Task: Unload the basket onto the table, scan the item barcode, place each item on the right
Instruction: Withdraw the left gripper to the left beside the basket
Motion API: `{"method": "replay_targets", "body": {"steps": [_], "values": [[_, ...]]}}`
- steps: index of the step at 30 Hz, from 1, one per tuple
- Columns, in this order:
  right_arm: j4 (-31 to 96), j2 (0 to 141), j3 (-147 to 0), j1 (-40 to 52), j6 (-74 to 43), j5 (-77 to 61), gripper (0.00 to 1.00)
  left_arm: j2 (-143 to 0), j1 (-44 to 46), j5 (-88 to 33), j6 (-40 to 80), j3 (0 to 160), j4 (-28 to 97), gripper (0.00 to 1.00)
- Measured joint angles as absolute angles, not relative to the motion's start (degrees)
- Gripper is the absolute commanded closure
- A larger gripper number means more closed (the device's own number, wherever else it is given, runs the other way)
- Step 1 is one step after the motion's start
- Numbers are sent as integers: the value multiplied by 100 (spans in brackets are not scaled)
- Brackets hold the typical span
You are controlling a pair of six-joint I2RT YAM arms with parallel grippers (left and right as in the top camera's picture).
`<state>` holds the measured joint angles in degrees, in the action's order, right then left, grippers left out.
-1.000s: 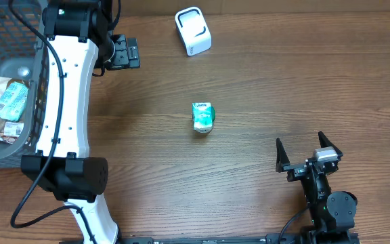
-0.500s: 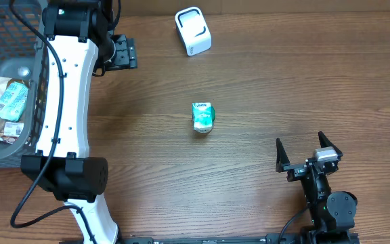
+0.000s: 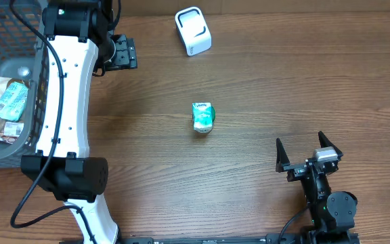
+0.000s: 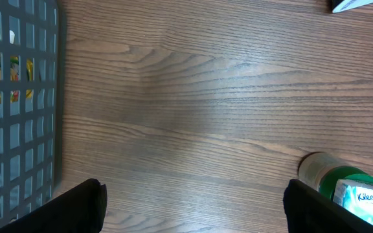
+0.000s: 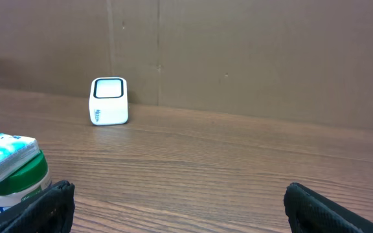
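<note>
Left gripper (image 4: 193, 189) and right gripper (image 3: 299, 138) both have jaws wide open, holding nothing. Kleenex pack (image 3: 202, 116) sits on a jar mid-worktop (image 3: 283, 81), white scanner (image 3: 193, 30) well apart.

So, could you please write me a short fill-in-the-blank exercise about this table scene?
The tissue pack on the green-lidded jar in the middle of the table bears the brand name ____. The packets lie inside a grey ____ on the left. The left hand and the right hand are both ____, holding nothing.
Missing words: Kleenex; basket; open.
</note>
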<state>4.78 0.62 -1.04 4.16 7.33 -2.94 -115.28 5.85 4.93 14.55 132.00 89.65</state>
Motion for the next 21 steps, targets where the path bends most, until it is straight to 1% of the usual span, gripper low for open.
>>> {"method": "replay_targets", "body": {"steps": [5, 13, 21], "values": [[475, 62, -104, 416, 731, -292, 0, -11528, 585, 493, 1455, 13200, 8965, 11], [478, 62, -104, 416, 729, -294, 0, -11528, 585, 493, 1455, 13200, 8965, 11], [478, 62, -104, 414, 731, -296, 0, -11528, 585, 493, 1455, 13200, 8962, 7]]}}
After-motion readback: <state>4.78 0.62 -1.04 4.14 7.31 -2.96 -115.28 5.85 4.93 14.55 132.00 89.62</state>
